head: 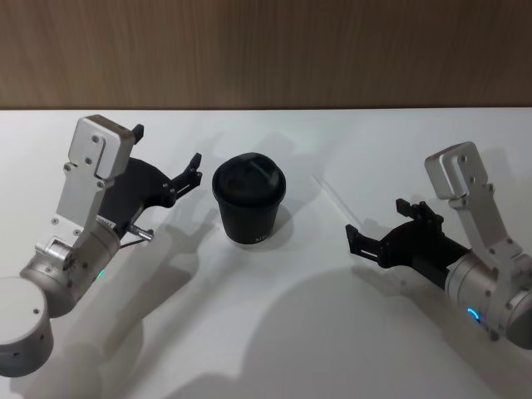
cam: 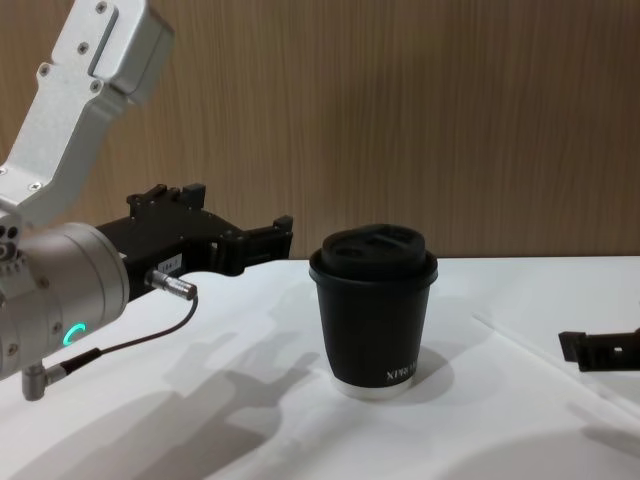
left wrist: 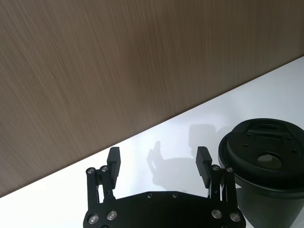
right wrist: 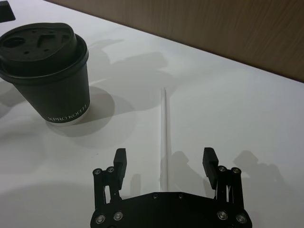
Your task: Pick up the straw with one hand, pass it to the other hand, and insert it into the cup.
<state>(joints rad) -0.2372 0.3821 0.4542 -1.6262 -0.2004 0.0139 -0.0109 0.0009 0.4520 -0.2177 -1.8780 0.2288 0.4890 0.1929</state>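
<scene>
- Jaws of the right gripper stand wide apart and hold nothing. From its wrist, the straw runs up the middle of the gap between them.
- Lying flat on the white surface, the straw sits to the right of the cup and apart from it. Its near end is close to the right gripper and its far end points toward the wall.
- Whether the right fingertips are already down at the straw's level I cannot tell.
- On the cup's other side, the left gripper hangs above the surface, aimed past the cup without touching it. Its jaws are likewise apart and empty.
- Upright in the middle stands the cup, with its lid on. An opening shows in the lid's top.
- By my reading the first step is in hand: the pick-up is lined up but not yet made. Nothing has been passed or inserted.
- Next, the right gripper likely needs to settle until its fingers straddle the straw, then close squarely across it.
- So thin a thing flat on the surface may roll or slip, so the fingertips probably have to come right down to the surface.
- After lifting, enough straw should stick out of the grip for the left gripper to take hold.
</scene>
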